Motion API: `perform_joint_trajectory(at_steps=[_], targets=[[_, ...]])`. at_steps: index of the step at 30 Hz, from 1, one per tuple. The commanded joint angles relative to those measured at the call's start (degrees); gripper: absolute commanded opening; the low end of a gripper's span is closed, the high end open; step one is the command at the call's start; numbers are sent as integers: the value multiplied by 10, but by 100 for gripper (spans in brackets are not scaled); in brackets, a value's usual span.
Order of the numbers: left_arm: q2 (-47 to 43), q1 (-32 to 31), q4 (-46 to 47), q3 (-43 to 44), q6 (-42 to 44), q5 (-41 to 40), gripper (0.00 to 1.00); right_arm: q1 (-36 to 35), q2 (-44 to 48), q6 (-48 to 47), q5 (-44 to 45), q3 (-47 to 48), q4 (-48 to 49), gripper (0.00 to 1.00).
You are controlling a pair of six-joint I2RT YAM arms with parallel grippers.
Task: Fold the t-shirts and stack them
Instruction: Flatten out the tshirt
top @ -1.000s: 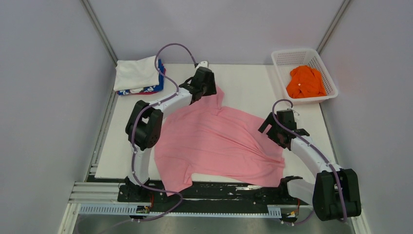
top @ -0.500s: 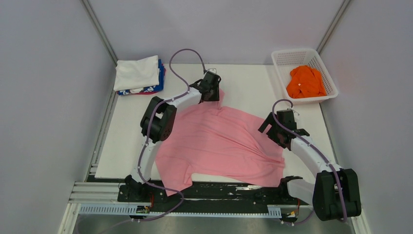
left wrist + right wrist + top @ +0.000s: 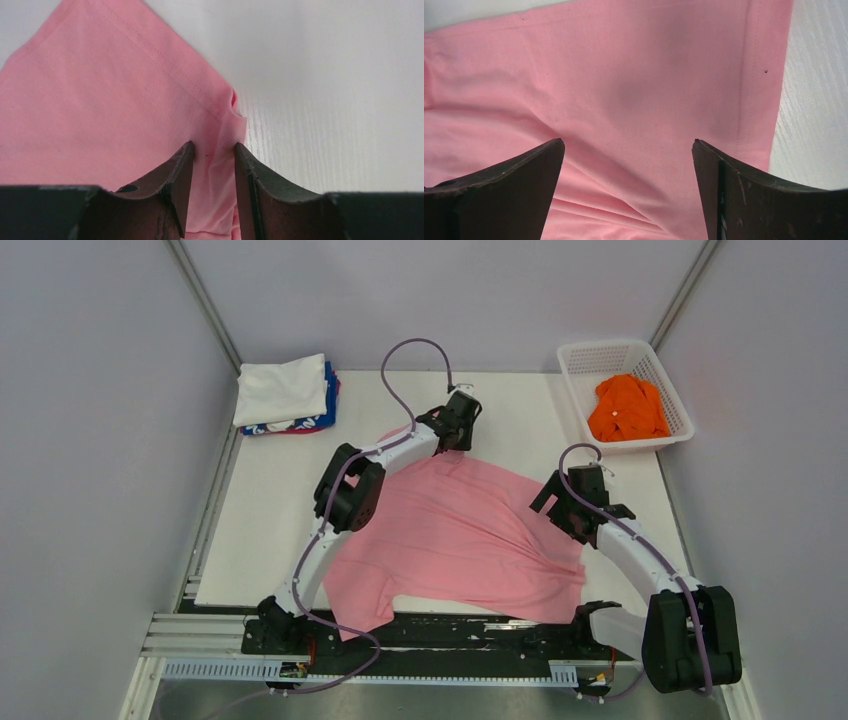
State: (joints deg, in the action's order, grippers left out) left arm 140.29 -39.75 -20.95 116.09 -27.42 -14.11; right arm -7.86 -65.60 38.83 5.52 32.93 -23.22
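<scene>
The light pink t-shirt (image 3: 450, 530) lies spread and wrinkled across the middle of the table. My left gripper (image 3: 460, 437) is at the shirt's far corner, and in the left wrist view it (image 3: 214, 147) is shut on a bunched fold of the pink cloth (image 3: 100, 90) at the hem corner. My right gripper (image 3: 556, 508) hovers over the shirt's right edge. In the right wrist view it (image 3: 628, 145) stands wide open above the pink cloth (image 3: 624, 75) with nothing between its fingers. An orange t-shirt (image 3: 627, 407) lies crumpled in the basket. Folded white (image 3: 282, 388) and blue/red (image 3: 300, 426) t-shirts are stacked at the far left.
The white mesh basket (image 3: 590, 358) stands at the far right corner of the white table (image 3: 270, 500). Grey walls close in the left, back and right sides. The left arm's purple cable (image 3: 400, 360) loops above the far middle.
The left arm has swung right along the far side, and its jaws have closed on the shirt's far corner, which has shifted right with it. The right arm has not moved.
</scene>
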Motion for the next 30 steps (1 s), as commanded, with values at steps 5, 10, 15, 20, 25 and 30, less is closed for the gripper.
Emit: perform_joint_trajectory(at_steps=[5, 10, 15, 20, 25, 30], targets=[[49, -22, -26, 62, 30, 2, 53, -2, 12, -12, -3, -4, 20, 100], [70, -24, -63, 109, 42, -4, 65, -2, 16, -13, -4, -6, 20, 100], [37, -23, -62, 99, 60, -15, 94, -2, 25, -16, -3, -1, 20, 100], [-39, -10, -53, 88, 66, -3, 100, -1, 41, -16, -9, 17, 12, 100], [-144, 29, -15, -13, 59, 17, 100, -1, 42, -10, 3, 32, 9, 100], [-197, 74, 3, -115, 32, 81, 100, 1, -9, -4, 21, 55, 12, 100]])
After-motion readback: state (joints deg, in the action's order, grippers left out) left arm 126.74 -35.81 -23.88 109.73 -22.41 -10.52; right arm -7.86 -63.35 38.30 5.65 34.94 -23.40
